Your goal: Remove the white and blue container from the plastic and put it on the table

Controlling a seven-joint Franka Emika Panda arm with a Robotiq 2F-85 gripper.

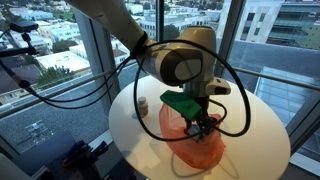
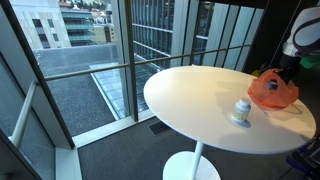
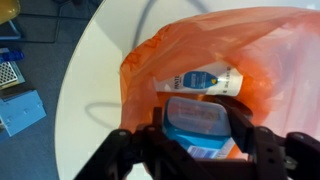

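Jaws astride white and blue container (image 3: pixel 200 122), inside orange plastic bag (image 3: pixel 262 52)

A white and blue container (image 3: pixel 205 78) lies inside orange plastic (image 3: pixel 275 50).

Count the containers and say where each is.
3. A small container stands on the table beside the orange bag; inside it lie a white and blue bottle and a blue tub by the gripper. More may be hidden.
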